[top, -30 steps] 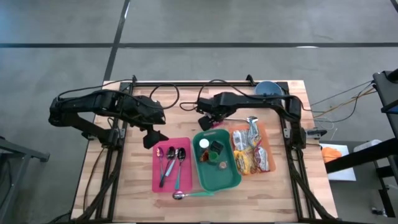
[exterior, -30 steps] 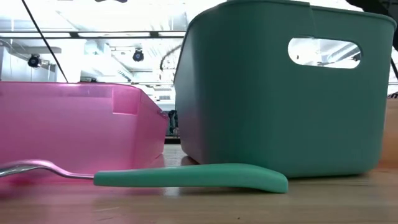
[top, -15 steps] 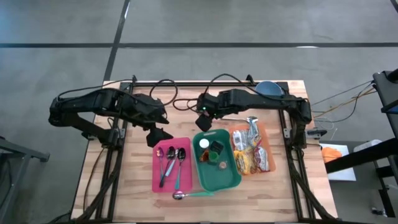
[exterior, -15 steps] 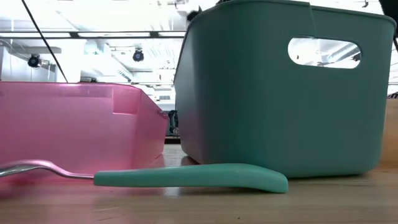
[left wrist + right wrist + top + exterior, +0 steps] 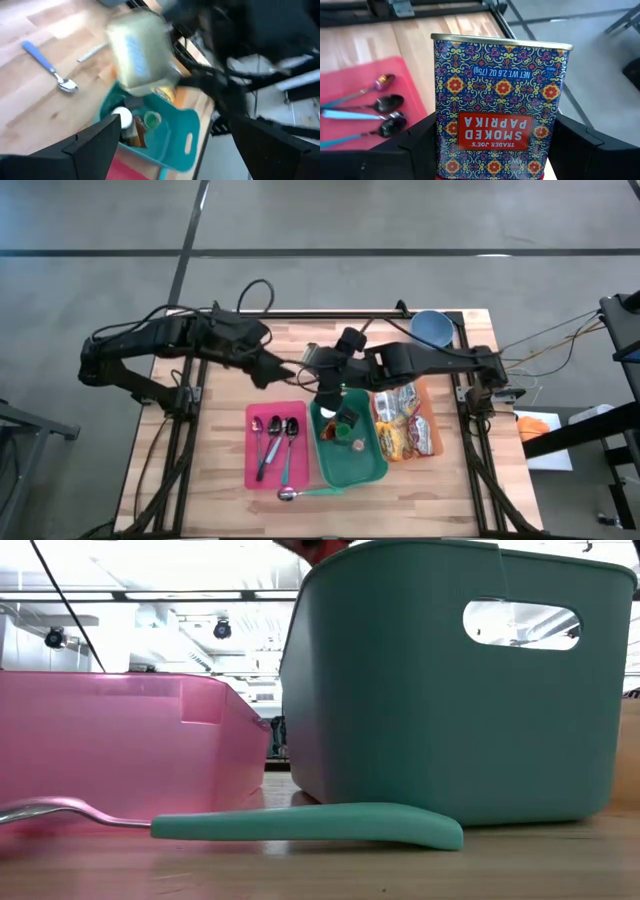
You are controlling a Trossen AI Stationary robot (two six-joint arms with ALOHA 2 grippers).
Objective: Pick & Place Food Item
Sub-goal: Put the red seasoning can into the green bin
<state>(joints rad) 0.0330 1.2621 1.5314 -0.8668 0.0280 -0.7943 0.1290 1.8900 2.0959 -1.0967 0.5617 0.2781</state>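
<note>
Right gripper (image 5: 330, 391) gripping paprika tin (image 5: 501, 107) over green bin (image 5: 352, 465) w/ small jars, pink tray (image 5: 252, 470) w/ spoons, orange tray (image 5: 425, 390) w/ snack packets, left gripper (image 5: 268, 370) jaws open.

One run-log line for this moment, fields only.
right end effector: shut on paprika tin | position: above green bin | left end effector: open, empty | tin not yet placed

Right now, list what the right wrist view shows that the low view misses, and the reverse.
Only the right wrist view shows the upside-down label of the smoked paprika tin held in the right gripper, and the spoons lying in the pink tray.

Only the low view shows the green bin with its handle slot, and the green-handled spoon lying on the table in front of it.

Both show the pink tray and the wooden table.
</note>
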